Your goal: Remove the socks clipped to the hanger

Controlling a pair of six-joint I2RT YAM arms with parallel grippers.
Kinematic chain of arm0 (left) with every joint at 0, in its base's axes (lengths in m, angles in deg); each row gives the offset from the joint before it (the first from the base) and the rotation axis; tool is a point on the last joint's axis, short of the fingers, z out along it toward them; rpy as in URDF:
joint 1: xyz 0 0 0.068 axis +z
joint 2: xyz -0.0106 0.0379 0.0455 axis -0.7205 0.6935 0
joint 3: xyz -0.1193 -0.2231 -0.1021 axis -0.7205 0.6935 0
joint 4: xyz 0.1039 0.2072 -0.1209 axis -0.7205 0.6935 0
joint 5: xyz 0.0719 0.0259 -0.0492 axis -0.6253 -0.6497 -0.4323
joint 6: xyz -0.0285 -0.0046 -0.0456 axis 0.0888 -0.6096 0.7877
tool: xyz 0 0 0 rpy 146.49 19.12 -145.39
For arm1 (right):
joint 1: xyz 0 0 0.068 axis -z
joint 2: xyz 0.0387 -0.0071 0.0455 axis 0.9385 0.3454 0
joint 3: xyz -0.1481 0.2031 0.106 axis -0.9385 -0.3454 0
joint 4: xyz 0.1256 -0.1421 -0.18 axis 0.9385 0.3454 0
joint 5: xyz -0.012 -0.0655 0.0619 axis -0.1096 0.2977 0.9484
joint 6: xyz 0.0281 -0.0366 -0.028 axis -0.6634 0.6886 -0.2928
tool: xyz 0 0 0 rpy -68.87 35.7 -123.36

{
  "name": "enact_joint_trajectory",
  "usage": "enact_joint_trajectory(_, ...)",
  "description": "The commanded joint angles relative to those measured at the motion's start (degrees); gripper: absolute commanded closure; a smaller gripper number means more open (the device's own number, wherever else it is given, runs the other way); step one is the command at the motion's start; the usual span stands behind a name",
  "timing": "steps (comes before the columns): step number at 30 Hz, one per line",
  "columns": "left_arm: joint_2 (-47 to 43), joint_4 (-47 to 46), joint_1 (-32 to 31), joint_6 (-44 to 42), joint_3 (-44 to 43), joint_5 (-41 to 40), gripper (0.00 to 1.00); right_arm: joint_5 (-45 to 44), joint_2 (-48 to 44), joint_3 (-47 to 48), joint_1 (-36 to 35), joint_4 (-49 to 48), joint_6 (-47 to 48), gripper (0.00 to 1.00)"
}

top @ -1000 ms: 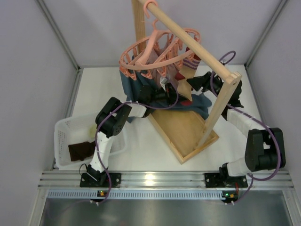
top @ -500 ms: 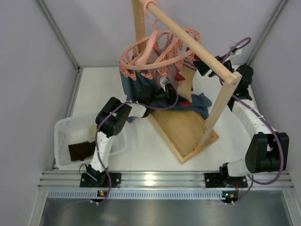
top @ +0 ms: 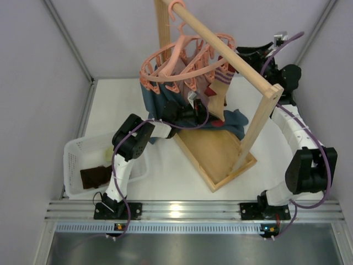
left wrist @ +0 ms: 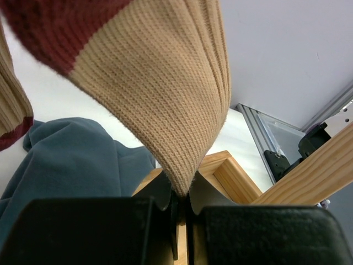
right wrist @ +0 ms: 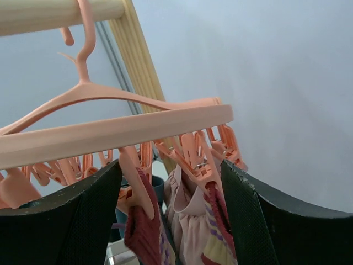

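Note:
The salmon-pink round hanger (top: pixel 182 65) hangs by its hook from the wooden bar, with socks clipped under its pegs. My left gripper (top: pixel 207 117) sits below it, shut on the lower end of a tan and dark red sock (left wrist: pixel 160 94) that hangs from the ring (top: pixel 218 95). My right gripper (top: pixel 238 54) is raised to the hanger's right edge and is open. In the right wrist view its fingers (right wrist: pixel 60 221) flank two pegs (right wrist: pixel 196 160) that hold dark red striped sock cuffs (right wrist: pixel 142 226) and a dusty-pink garment (right wrist: pixel 190 221), under the ring (right wrist: pixel 110 132).
The wooden rack (top: pixel 220 152) has a flat base, a front post (top: pixel 256 124) and a sloping top bar. A blue-grey cloth (top: pixel 237 122) hangs and pools behind it. A white basket (top: pixel 74 160) at the left holds a dark brown sock (top: pixel 95 175) and a pale one.
My right arm has lifted from low beside the rack post up to the hanger's right edge. The left arm and the sock it pinches have stayed put.

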Motion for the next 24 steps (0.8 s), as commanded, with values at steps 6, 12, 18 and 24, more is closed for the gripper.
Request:
enact_joint_trajectory(6, -1.4, -4.4, 0.2, 0.0, 1.2, 1.0, 1.0, -1.3, -1.8, 3.3, -6.4, 9.6, 15.1, 0.31)
enact_joint_trajectory(12, -1.1, -4.5, 0.2, 0.2, 0.8, 1.0, 1.0, -10.7, -5.8, 0.0, -7.0, 13.7, 18.3, 0.3)
enact_joint_trajectory(18, -1.4, -4.4, 0.2, 0.2, 1.0, 1.0, 1.0, -14.7, -9.1, -1.9, -7.0, 16.7, 20.7, 0.3)
enact_joint_trajectory(24, -1.4, -4.4, 0.2, 0.2, 1.0, 1.2, 1.0, -19.4, -14.1, -5.6, -6.6, 19.6, 23.9, 0.28)
